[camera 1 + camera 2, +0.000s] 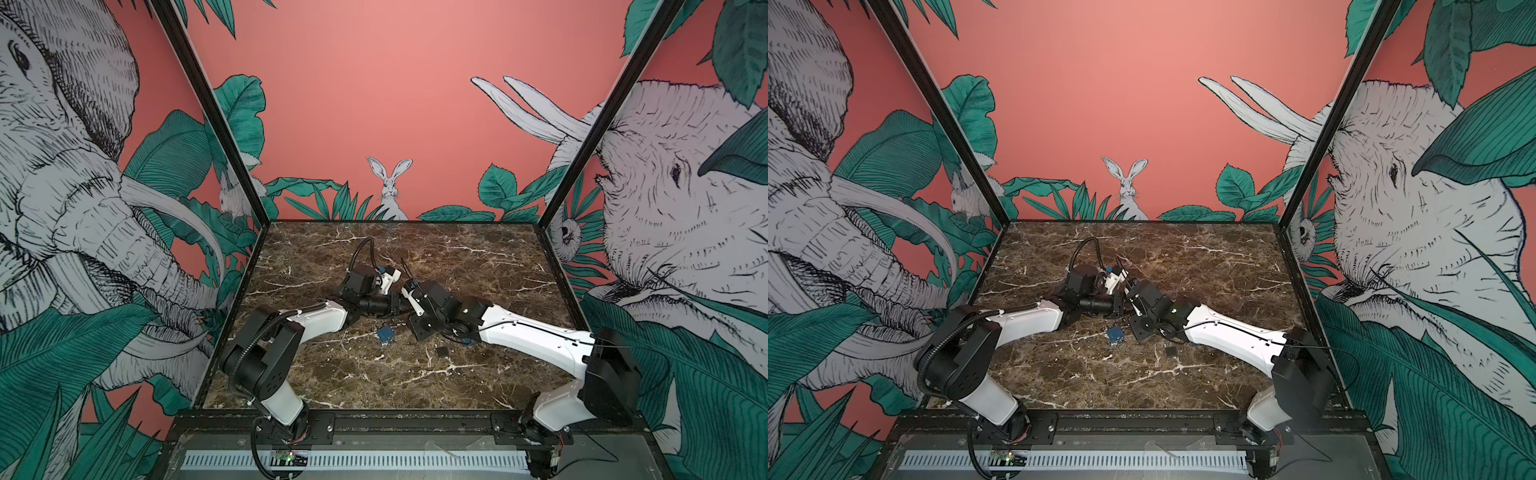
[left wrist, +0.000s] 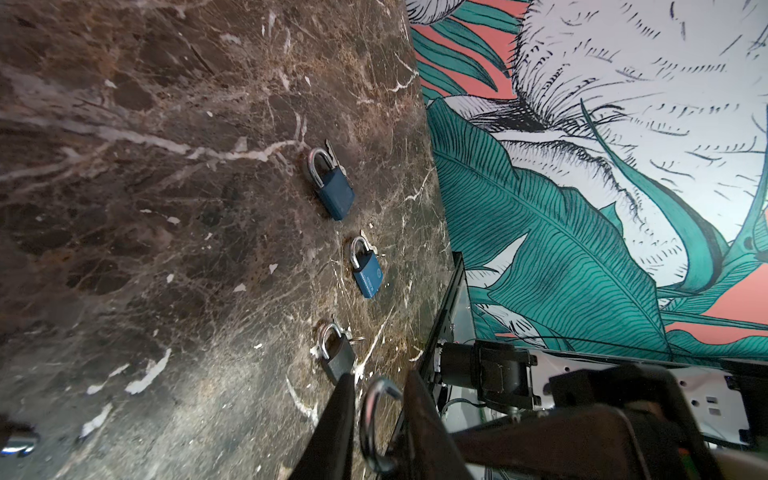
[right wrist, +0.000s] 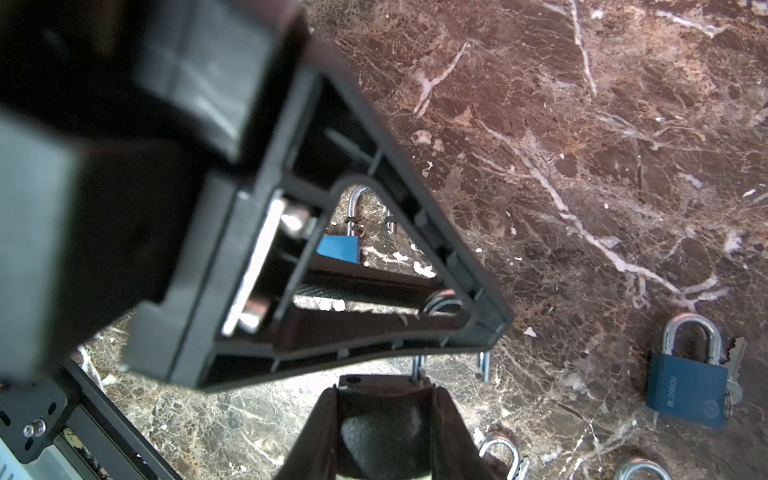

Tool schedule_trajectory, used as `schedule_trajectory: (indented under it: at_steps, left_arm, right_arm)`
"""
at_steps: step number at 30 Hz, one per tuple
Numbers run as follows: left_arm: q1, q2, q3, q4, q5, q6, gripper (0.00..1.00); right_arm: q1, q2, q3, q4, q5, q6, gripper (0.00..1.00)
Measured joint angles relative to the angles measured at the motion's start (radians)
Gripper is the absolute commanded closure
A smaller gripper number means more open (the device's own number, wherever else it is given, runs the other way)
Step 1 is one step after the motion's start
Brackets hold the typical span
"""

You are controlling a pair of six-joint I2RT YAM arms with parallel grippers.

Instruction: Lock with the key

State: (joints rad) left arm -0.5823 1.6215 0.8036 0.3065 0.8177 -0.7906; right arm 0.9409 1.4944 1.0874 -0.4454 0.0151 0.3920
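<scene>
My right gripper [image 3: 383, 388] is shut on the body of a dark padlock [image 3: 384, 379]. One leg of its silver shackle sits in the body and the other leg [image 3: 484, 365] hangs free beside it. The shackle's loop [image 2: 364, 419] stands between the fingers of my left gripper [image 2: 379, 378], which press close on both sides of it. In the right wrist view a black left finger [image 3: 415, 216] covers most of the shackle. The key of this padlock is hidden. In both top views the two arms meet at the middle of the marble table [image 1: 478, 257].
Other padlocks lie on the marble: two blue ones [image 2: 334, 193] [image 2: 368, 276] and a grey one [image 2: 338, 361], each with a key beside it. A blue padlock [image 1: 385, 335] and a small dark one [image 1: 441, 351] lie in front of the grippers. Printed walls enclose three sides.
</scene>
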Motion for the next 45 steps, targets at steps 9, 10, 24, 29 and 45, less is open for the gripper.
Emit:
schedule_trajectory:
  at_steps: [9,10,24,29,45]
  left_arm:
    - [-0.002,0.006,0.0,0.002,0.006,-0.003,0.87]
    - [-0.002,0.008,0.001,0.003,0.008,-0.005,0.88]
    - [-0.006,0.015,0.024,0.03,0.022,-0.029,1.0]
    - [-0.006,0.015,0.017,0.085,-0.001,-0.071,1.0]
    - [-0.006,0.018,0.133,0.119,-0.103,-0.161,1.0]
  right_arm:
    - [0.0,0.0,0.0,0.0,0.003,-0.003,0.94]
    - [0.0,0.0,0.0,0.0,0.004,-0.003,0.94]
    - [0.0,-0.004,0.0,-0.003,0.03,-0.003,0.67]
    - [0.0,-0.023,-0.001,0.021,0.032,0.009,0.5]
    - [-0.139,-0.457,-0.265,0.19,-0.055,0.076,0.45]
